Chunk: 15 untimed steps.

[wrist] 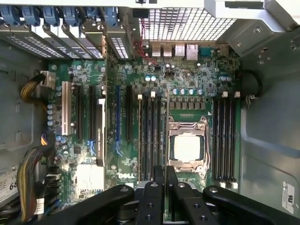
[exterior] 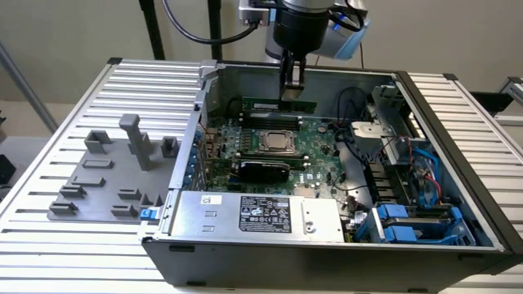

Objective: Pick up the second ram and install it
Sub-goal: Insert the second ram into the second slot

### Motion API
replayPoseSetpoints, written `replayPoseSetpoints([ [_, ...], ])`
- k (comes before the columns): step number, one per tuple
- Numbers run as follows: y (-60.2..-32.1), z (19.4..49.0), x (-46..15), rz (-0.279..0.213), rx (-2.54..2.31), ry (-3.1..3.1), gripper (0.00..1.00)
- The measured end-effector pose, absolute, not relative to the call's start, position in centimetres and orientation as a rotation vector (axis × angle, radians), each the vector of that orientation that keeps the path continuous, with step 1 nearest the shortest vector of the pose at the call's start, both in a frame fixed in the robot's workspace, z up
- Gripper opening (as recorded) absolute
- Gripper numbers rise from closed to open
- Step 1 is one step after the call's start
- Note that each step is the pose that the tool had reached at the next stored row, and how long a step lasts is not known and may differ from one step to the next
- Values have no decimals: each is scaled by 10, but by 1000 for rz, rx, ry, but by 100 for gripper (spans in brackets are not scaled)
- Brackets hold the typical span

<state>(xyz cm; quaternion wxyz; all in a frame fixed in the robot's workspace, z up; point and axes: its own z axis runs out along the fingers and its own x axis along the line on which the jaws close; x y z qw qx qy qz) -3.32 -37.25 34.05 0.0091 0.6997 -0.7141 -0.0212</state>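
The second ram is a narrow green stick held level, just above the black memory slots at the far side of the motherboard. My gripper comes straight down from above and is shut on the stick's upper edge near its middle. In the wrist view the black fingers sit pressed together around my gripper's centre. The ram shows there edge-on as a thin line, over the slots beside the CPU socket.
The open computer case lies on a slatted table. A grey power supply fills its near side and blue drive bays its corner. Cable bundles run along one wall. A grey holder tray lies at the exterior view's left.
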Motion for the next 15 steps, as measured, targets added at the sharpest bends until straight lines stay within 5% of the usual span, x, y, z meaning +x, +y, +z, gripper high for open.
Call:
replayPoseSetpoints([
  [15,-374,313,-33,-69,2187,-2232,0],
])
